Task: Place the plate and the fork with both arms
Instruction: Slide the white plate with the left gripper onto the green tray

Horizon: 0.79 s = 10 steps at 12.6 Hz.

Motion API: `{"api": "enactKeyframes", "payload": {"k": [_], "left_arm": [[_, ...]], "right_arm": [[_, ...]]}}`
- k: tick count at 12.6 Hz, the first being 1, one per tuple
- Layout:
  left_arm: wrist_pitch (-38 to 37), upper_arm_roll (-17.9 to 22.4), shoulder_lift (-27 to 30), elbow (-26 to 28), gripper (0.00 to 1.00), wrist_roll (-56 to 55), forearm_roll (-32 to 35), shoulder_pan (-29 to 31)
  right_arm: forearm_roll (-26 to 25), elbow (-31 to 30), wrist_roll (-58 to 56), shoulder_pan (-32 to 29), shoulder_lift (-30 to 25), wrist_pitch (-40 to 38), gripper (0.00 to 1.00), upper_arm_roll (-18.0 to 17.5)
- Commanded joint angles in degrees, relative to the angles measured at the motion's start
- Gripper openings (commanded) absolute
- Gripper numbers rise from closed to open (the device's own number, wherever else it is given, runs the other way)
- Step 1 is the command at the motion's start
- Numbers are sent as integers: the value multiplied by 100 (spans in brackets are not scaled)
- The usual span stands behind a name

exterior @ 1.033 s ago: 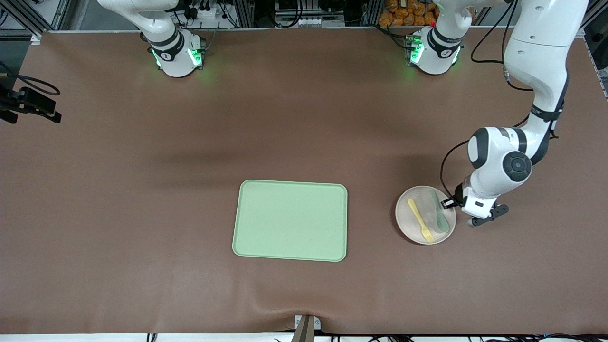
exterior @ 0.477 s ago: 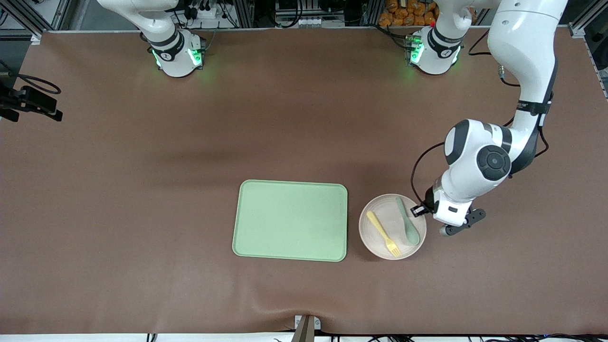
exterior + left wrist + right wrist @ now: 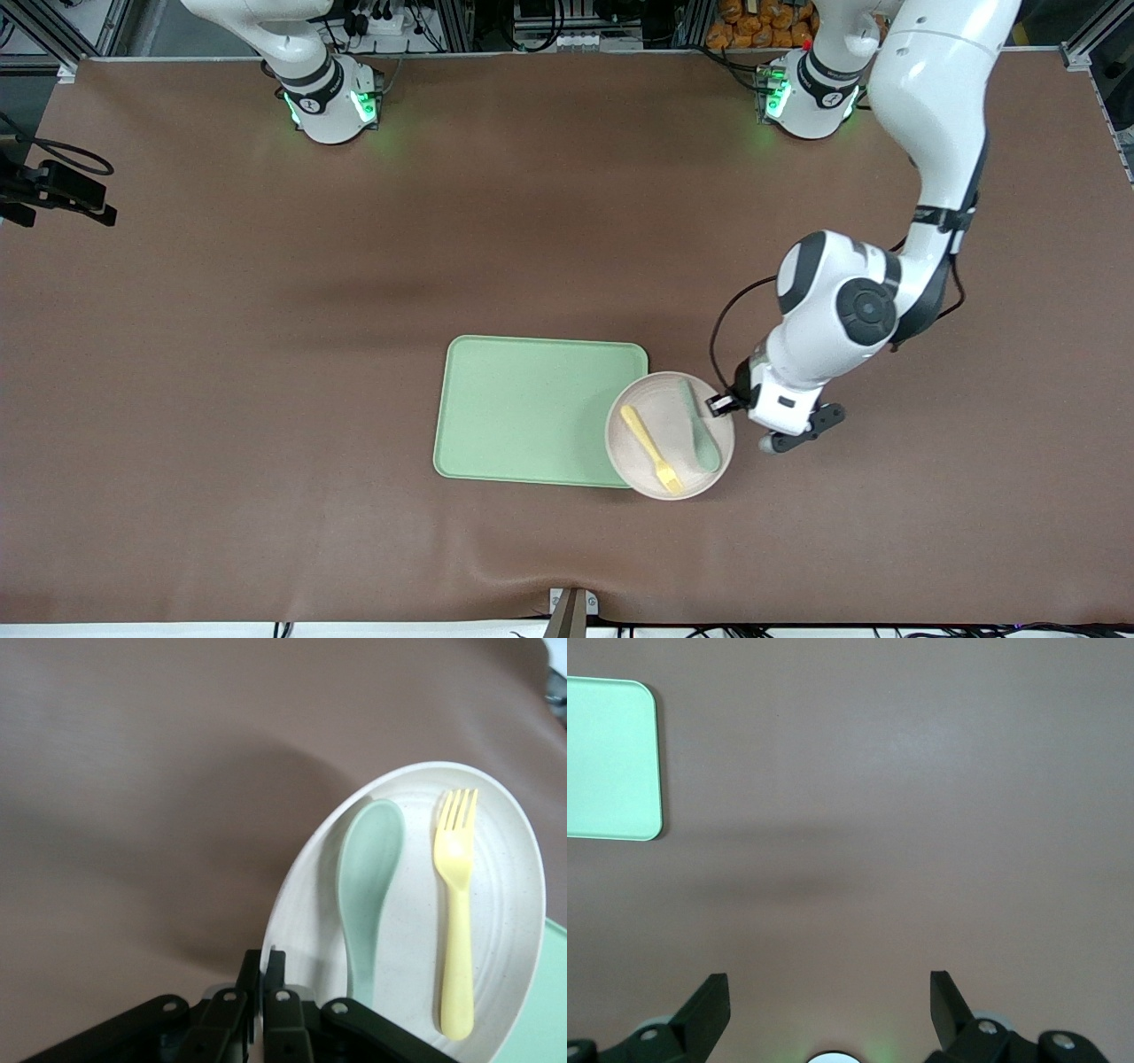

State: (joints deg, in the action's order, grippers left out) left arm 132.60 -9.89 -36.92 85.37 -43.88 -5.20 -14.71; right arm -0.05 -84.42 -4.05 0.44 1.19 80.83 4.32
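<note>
The off-white plate (image 3: 660,409) is held by its rim in my left gripper (image 3: 725,407), whose jaws are shut on the edge (image 3: 267,958). It now hangs partly over the edge of the light-green tray (image 3: 532,408) that faces the left arm's end. On the plate (image 3: 505,904) lie the pale-yellow fork (image 3: 651,448) (image 3: 456,912) and a grey-green spoon (image 3: 700,427) (image 3: 368,877), side by side. My right gripper (image 3: 828,992) is open with nothing in it, high over bare table near its own base, at the left edge of the front view.
The brown table mat (image 3: 266,354) spreads all round the tray. A corner of the tray (image 3: 611,757) shows in the right wrist view. My black right gripper hangs at the right arm's end of the table.
My left arm has carried the plate, fork and spoon from the left arm's end of the table toward the tray, until the plate overlaps the tray's edge. The right arm has not moved.
</note>
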Motion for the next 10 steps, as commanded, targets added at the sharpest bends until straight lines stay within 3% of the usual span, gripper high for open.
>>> {"api": "enactKeyframes", "payload": {"k": [1, 4, 10], "left_arm": [[46, 31, -788, -960, 0, -103, -95, -434], [959, 66, -1202, -1014, 0, 89, -52, -865], [1146, 75, -1590, -961, 0, 503, -34, -1043]], "right_arm": [[-22, 127, -26, -105, 31, -112, 100, -80], [-22, 136, -26, -105, 39, -94, 100, -80], [22, 145, -79, 87, 188, -50, 100, -124]]}}
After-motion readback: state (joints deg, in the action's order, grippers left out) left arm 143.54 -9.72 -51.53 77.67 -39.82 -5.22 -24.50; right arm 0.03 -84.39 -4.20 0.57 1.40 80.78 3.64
